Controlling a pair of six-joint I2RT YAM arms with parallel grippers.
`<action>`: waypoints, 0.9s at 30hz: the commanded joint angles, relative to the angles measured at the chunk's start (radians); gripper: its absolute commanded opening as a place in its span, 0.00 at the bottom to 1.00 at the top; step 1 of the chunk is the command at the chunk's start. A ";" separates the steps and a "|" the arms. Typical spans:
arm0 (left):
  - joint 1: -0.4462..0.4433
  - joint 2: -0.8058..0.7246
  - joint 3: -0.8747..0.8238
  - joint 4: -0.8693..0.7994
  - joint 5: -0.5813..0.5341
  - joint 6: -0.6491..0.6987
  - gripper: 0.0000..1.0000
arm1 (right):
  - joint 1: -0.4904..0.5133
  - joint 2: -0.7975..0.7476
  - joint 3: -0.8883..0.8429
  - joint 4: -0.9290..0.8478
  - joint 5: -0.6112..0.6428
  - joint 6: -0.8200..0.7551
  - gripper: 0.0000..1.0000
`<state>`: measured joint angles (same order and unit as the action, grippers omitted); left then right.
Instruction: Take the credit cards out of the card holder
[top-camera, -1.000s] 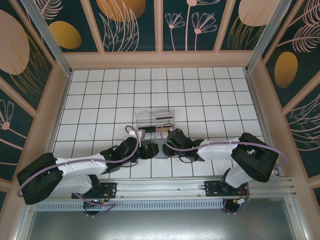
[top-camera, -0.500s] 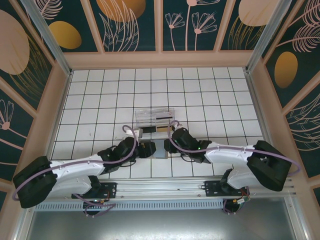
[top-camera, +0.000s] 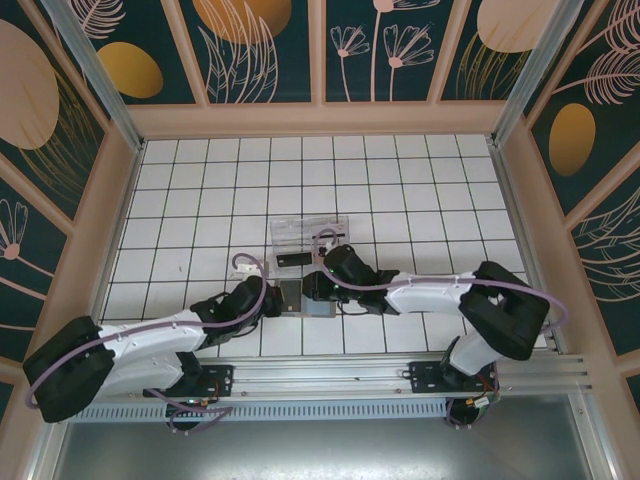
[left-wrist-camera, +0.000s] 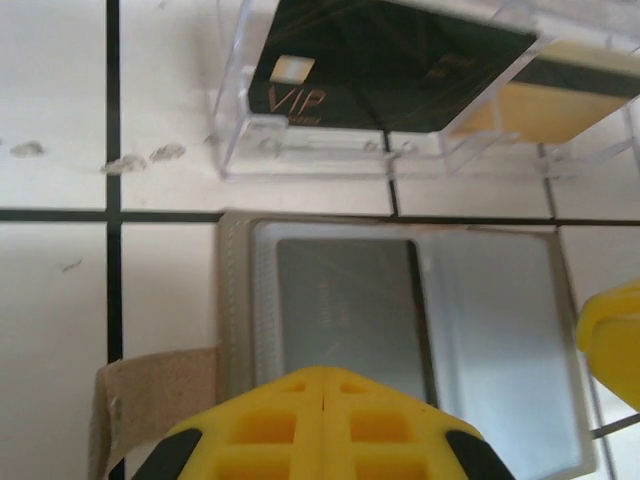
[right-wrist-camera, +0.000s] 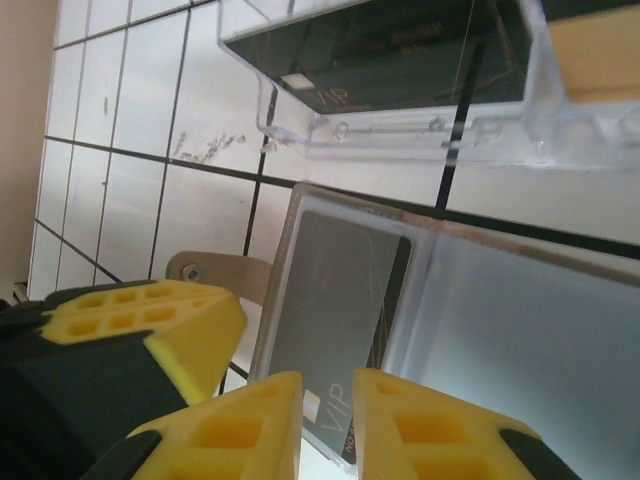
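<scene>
The card holder (top-camera: 300, 298) lies open, low in the middle. The left gripper (left-wrist-camera: 325, 420) sits squeezed shut at its edge. The right gripper (right-wrist-camera: 328, 420), just a thin gap, hovers over the dark card (right-wrist-camera: 340, 290). Next: pinch it, slide out.

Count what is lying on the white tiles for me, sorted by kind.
Clear tray: 1
Card holder: 1
Credit cards: 4 (black card, gold card and pale card in the tray, dark grey card in the holder)
Total: 6
</scene>
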<state>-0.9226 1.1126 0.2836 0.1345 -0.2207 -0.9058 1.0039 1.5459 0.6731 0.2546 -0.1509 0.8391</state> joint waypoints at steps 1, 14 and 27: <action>0.004 0.035 -0.032 0.063 0.019 0.006 0.00 | 0.010 0.055 0.039 0.044 -0.063 0.063 0.20; 0.004 0.079 -0.053 0.075 0.035 -0.016 0.00 | 0.009 0.146 0.065 0.013 -0.080 0.116 0.19; 0.004 0.059 -0.060 0.071 0.046 -0.025 0.00 | -0.004 0.176 0.044 0.023 -0.090 0.147 0.19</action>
<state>-0.9218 1.1782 0.2420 0.2138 -0.1909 -0.9211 1.0058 1.6913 0.7158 0.2596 -0.2207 0.9653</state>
